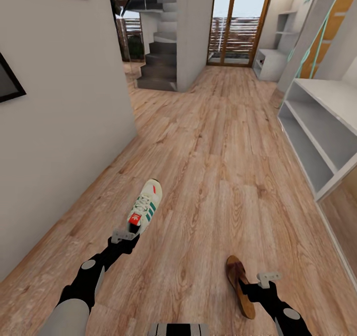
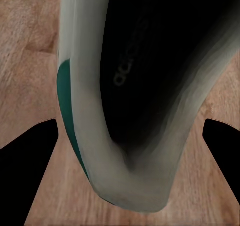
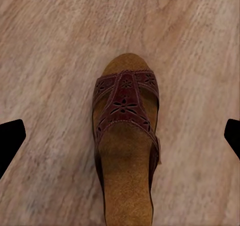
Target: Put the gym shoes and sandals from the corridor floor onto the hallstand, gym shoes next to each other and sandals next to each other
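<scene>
One gym shoe is in my left gripper, white with green stripes and a red tongue patch. My left gripper holds it by the heel. In the left wrist view the gym shoe's dark opening looms close, and the left gripper is closed on the shoe with a finger on either side. One reddish-brown sandal lies to the right, with my right gripper over it. In the right wrist view the sandal sits between the wide-apart fingers of the open right gripper. The hallstand stands far back right.
A plain pale-grey two-tier bench lines the right wall close by. A white wall runs along the left. A dark staircase and a glass door close the far end of the corridor.
</scene>
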